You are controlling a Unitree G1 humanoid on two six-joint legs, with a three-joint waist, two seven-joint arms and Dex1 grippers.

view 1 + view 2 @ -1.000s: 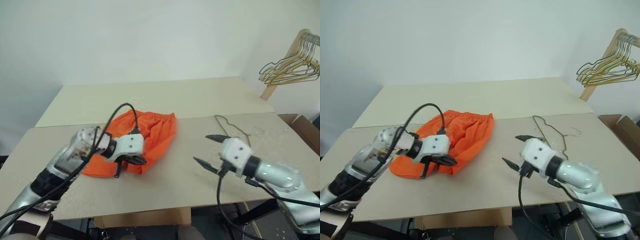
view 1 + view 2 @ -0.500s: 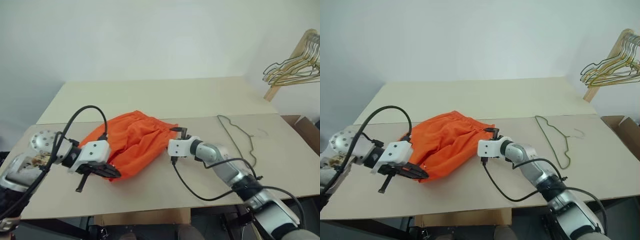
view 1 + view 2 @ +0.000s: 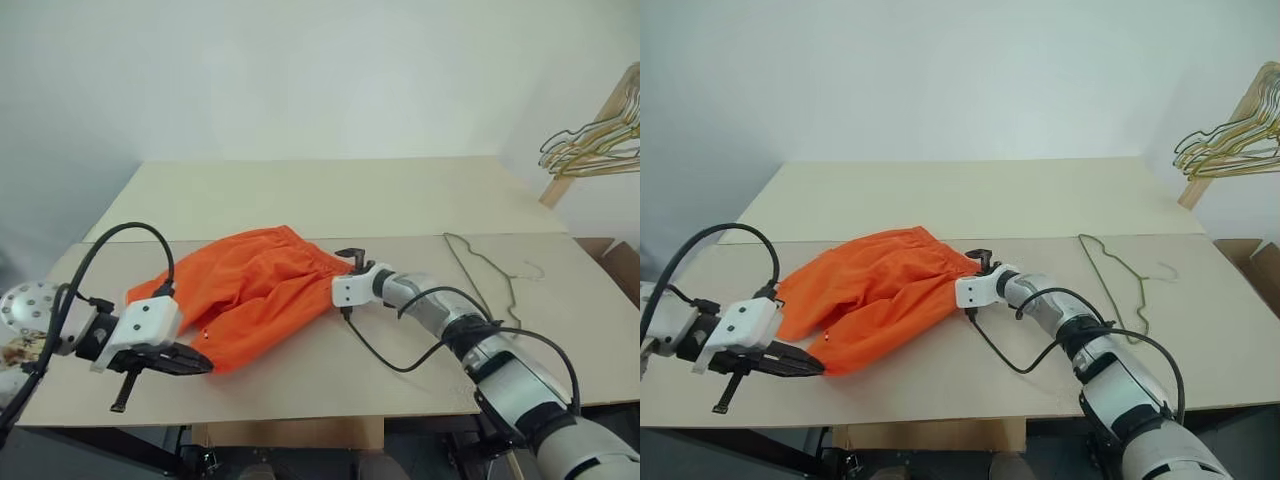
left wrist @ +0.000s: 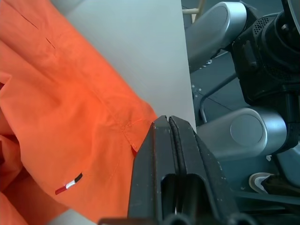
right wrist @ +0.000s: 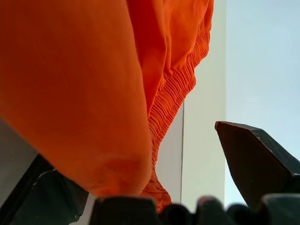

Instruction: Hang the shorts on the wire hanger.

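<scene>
Pinching shorts [image 3: 255, 290] hem, left tool [image 3: 200, 364]; right tool [image 3: 350, 262] agape

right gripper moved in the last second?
Yes. The right gripper went from the table's near edge below the wire hanger leftward and away, to the shorts' waistband.

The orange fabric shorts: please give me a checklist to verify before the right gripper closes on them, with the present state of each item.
1. Left gripper shut on a leg hem of the orange fabric shorts: ok.
2. Right gripper open, waistband fabric between its fingers: ok.
3. Shorts spread flat on the beige table: not ok, still creased.
4. Thin wire hanger lying free on the table, apart from the shorts: ok.
5. Right arm's black cable clear of the hanger: not ok, crosses over its near end in view.
</scene>
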